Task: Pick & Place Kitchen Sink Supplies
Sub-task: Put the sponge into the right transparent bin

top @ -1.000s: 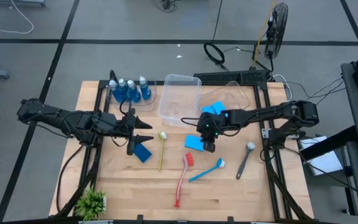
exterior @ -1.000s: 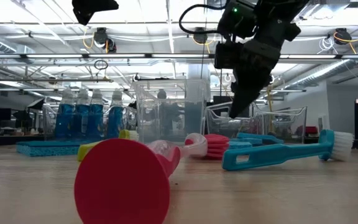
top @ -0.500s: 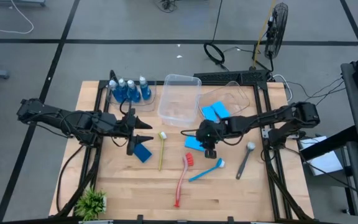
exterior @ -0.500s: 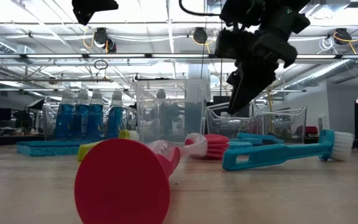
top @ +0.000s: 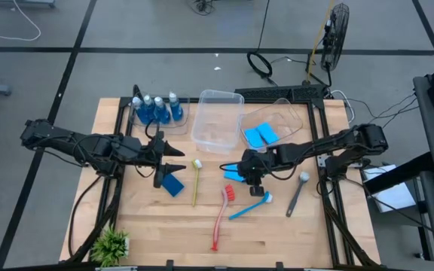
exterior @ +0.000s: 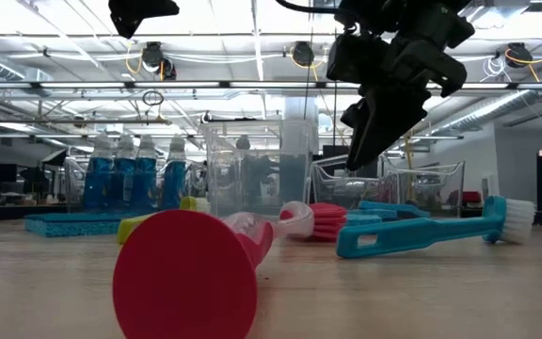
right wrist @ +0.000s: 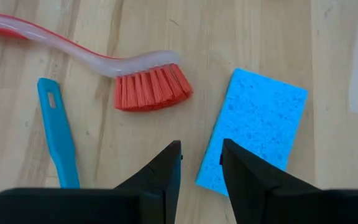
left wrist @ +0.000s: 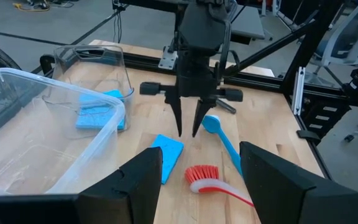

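Landmark: the loose blue sponge (right wrist: 253, 134) lying flat on the table (top: 277, 233), mid-board.

Right gripper (right wrist: 201, 163) hangs above this sponge's edge, on the side nearer the red brush (right wrist: 151, 87); fingers parted by a narrow gap, nothing between them. In the high view the gripper body covers part of the sponge.

Blue brush (right wrist: 58, 134) lies beyond the red one; its head is cut off in the right wrist view.

Left gripper (top: 178, 159) waits well to the sponge's left, fingers spread, empty, over a second blue sponge (top: 173, 184).

Two more sponges (left wrist: 98, 112) sit in a clear tub (left wrist: 120, 74) behind the landmark.
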Motion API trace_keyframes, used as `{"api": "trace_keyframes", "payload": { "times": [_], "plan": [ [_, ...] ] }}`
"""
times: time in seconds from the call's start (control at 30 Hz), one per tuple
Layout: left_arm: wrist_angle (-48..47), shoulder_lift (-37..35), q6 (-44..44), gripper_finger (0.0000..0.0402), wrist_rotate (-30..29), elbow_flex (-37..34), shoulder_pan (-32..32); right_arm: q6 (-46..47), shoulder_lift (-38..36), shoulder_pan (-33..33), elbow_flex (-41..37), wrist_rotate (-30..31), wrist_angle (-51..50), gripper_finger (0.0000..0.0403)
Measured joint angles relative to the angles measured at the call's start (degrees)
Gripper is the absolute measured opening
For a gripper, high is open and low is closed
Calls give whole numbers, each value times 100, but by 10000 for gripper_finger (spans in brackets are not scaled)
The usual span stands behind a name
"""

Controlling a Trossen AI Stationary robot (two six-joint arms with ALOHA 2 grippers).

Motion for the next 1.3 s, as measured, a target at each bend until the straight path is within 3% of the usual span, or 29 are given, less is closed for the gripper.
{"api": "trace_keyframes", "payload": {
  "times": [0.27, 0.5, 1.1, 1.3],
  "plan": [
    [-27, 0, -10, 216, 0, 2, 2, 97, 678, -9, -8, 40, 10, 102],
    [-27, 0, -15, 216, 2, 0, 0, 324, 753, -9, -7, 608, 44, 102],
    [-76, 0, 15, 216, 23, 1, 1, 1176, 1104, 6, 21, 511, -20, 102],
    [-87, 0, 42, 216, 114, 0, -9, 1465, 994, 115, 15, 395, -609, 102]
  ]
}}
